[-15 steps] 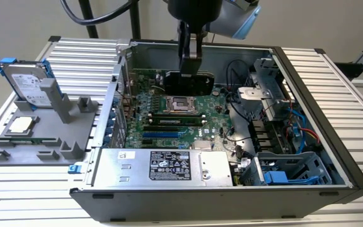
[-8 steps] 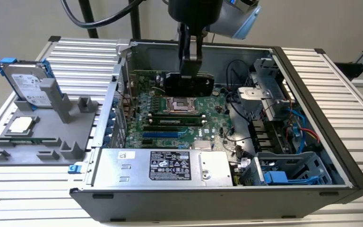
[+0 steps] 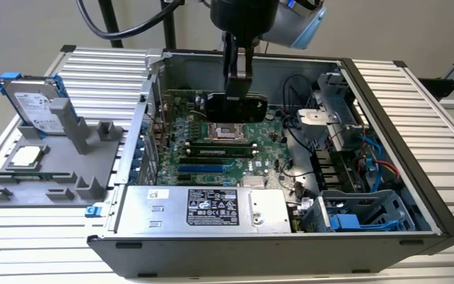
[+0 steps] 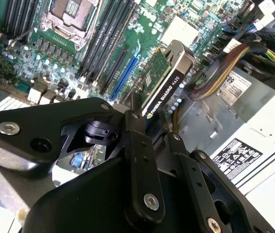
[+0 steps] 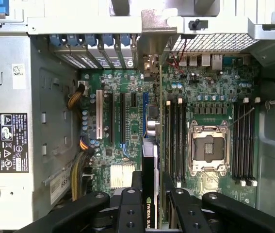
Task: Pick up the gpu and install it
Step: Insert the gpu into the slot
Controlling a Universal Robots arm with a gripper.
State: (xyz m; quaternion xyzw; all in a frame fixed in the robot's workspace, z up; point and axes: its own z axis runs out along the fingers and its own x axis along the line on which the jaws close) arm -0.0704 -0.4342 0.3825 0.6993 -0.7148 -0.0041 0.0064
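My gripper hangs inside the open computer case, shut on the gpu. The gpu is held on edge above the green motherboard, near the processor socket. In the second wrist view the card shows its black shroud and green board, clamped between my gripper's black fingers. In the first wrist view the gpu is seen edge-on, its silver bracket toward the case's rear wall. It hovers over the expansion slots, beside the blue slot and apart from the board.
A silver power supply fills the case's near side. Drive cages and cables crowd the exterior view's right. RAM sticks stand beside the socket. Outside, a grey fixture tray holds a hard drive with blue rails.
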